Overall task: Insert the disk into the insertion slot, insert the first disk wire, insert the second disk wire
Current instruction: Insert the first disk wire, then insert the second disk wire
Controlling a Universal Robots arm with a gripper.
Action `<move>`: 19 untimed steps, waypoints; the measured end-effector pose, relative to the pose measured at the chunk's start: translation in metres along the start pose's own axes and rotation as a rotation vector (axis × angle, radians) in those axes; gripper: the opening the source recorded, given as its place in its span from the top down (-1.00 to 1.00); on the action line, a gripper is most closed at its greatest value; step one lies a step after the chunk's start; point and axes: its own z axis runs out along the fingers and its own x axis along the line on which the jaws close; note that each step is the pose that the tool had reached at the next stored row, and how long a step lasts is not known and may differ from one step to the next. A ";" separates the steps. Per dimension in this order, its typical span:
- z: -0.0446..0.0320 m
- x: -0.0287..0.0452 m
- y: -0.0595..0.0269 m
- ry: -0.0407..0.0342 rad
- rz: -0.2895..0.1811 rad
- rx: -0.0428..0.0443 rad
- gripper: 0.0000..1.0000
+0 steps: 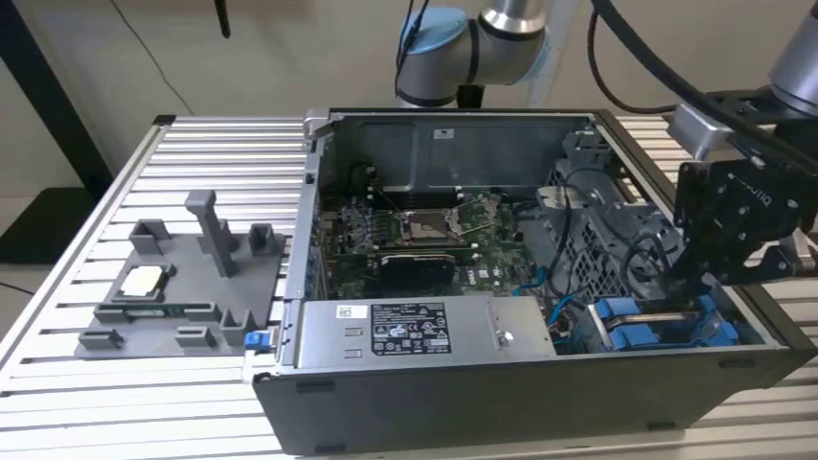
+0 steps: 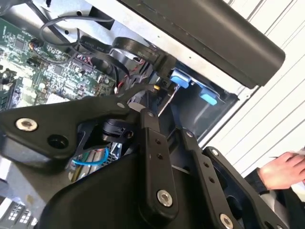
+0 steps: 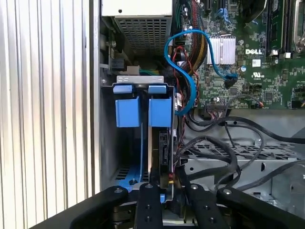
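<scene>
The disk (image 3: pixel 160 112) stands on edge inside the insertion slot (image 3: pixel 108 143), a grey sheet-metal bay with a perforated floor. Its glossy blue plastic carrier handle is squared off, and a dark slim edge runs behind it. Its long axis runs from that handle straight back toward the gripper (image 3: pixel 167 185). Two blue carriers sit side by side in the bay, the disk and a second blue carrier (image 3: pixel 127 112), almost touching. One light-blue cable (image 3: pixel 183 81) loops up to the green motherboard (image 3: pixel 248 71). The black jointed gripper hovers at the disk's rear edge, fingertips drawn nearly together; whether they pinch anything I cannot tell. The case rests on a ribbed aluminium tabletop (image 1: pixel 192 134).
</scene>
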 end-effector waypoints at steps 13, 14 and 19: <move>-0.0344 0.0008 0.0019 -0.0001 0.000 0.0000 0.45; -0.0344 0.0007 0.0019 -0.0001 0.000 0.0000 0.45; -0.0346 0.0008 0.0019 -0.0005 0.000 0.0000 0.45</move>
